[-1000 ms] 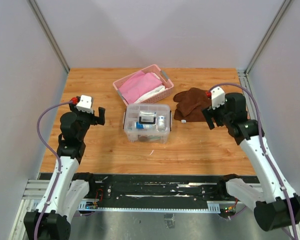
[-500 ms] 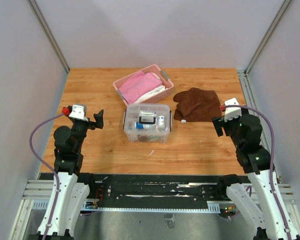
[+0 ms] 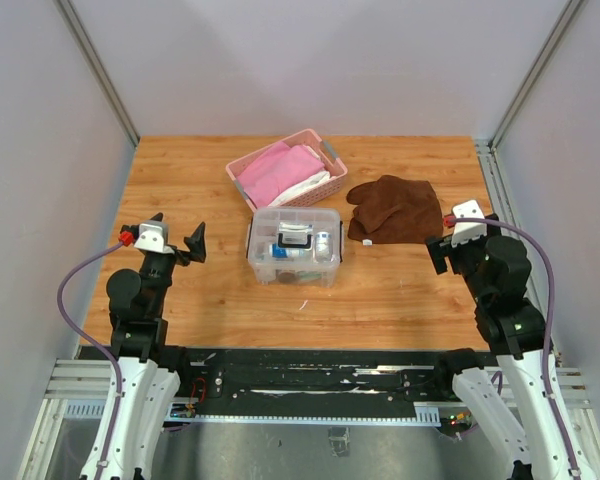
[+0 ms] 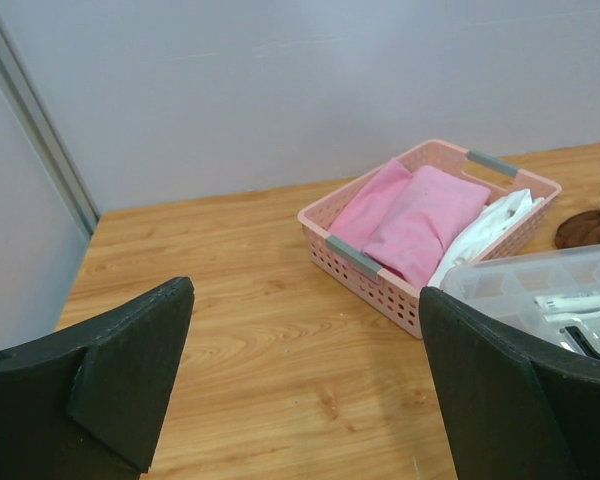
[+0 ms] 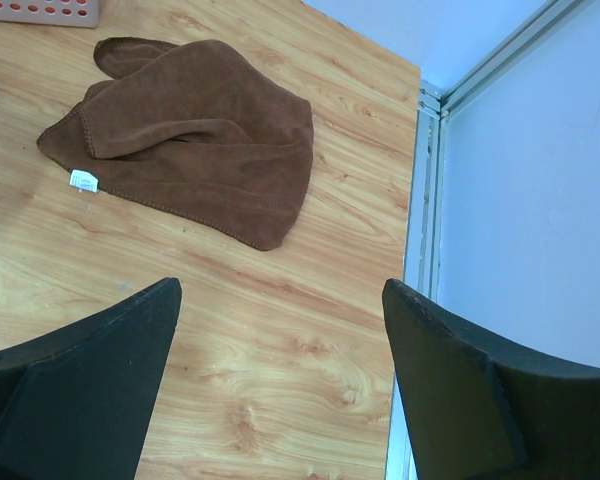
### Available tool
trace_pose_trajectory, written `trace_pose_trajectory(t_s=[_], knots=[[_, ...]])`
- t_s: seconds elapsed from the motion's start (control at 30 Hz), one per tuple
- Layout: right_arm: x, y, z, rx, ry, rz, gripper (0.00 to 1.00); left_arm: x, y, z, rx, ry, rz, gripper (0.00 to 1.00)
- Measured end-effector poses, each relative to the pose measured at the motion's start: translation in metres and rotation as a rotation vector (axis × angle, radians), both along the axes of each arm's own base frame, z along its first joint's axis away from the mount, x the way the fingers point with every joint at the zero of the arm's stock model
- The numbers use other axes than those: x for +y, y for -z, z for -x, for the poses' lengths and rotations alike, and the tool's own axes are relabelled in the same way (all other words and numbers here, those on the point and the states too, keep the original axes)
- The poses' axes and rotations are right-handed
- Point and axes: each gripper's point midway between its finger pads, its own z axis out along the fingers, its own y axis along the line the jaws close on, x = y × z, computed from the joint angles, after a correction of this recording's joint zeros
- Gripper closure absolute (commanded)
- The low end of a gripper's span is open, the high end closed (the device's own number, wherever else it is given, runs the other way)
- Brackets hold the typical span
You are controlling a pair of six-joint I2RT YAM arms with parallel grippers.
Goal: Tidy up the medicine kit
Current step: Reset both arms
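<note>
A pink slatted basket [image 4: 365,285] with grey handles [image 4: 492,163] sits on the wooden worktop [image 3: 200,180] near the middle of its far edge, set at an angle. Folded pink cloth [image 3: 278,170] fills most of it, and a white cloth [image 4: 480,225] is tucked along one side. A crumpled brown cloth [image 3: 392,208] lies flat toward the right edge, apart from the basket, with a small white tag [image 5: 83,181] at its hem.

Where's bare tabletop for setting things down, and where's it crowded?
Bare: between medicine kit and left wall; also in front of the brown cloth. Crowded: back centre, where pink basket, kit and cloth sit close.
</note>
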Motion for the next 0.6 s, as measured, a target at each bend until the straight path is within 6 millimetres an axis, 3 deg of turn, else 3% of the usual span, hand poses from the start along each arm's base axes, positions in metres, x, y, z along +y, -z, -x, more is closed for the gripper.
trace_pose_trajectory(t_s=[0.6], knots=[[0.0024, 0.0055, -0.0002, 0.013, -0.016, 0.005, 0.16, 0.0035, -0.0001, -0.0004, -0.002, -0.019, -0.013, 0.01]])
